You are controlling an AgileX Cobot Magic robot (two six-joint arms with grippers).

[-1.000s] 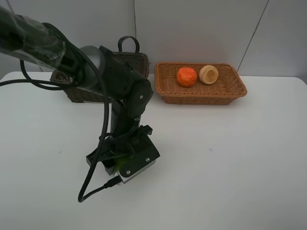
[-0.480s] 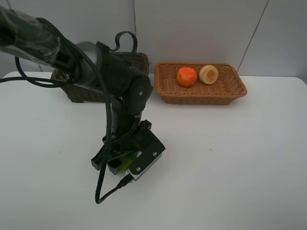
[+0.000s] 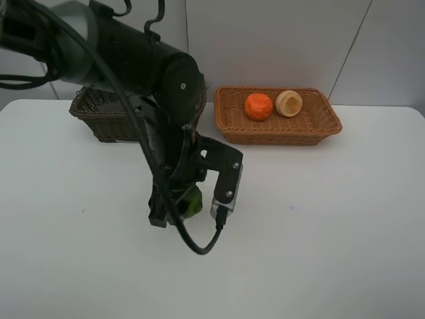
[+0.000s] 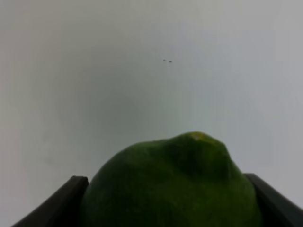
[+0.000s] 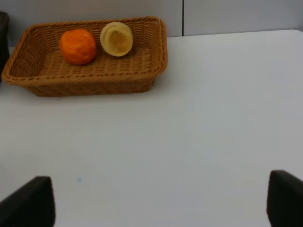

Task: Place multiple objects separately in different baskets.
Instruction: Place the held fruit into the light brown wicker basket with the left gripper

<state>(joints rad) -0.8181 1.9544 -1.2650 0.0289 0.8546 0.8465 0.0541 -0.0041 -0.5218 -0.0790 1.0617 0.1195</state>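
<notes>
Two items, orange and pale fruit, in tan basket.

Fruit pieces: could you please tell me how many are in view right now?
3: the orange and a pale round fruit lie in the tan basket; the lime sits in the left tool. The dark basket's inside is hidden.

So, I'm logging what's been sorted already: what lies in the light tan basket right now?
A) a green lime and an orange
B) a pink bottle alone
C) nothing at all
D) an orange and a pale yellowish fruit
D: the light tan basket holds an orange and a pale yellowish fruit side by side, while the green lime sits between the left gripper's jaws.
</notes>
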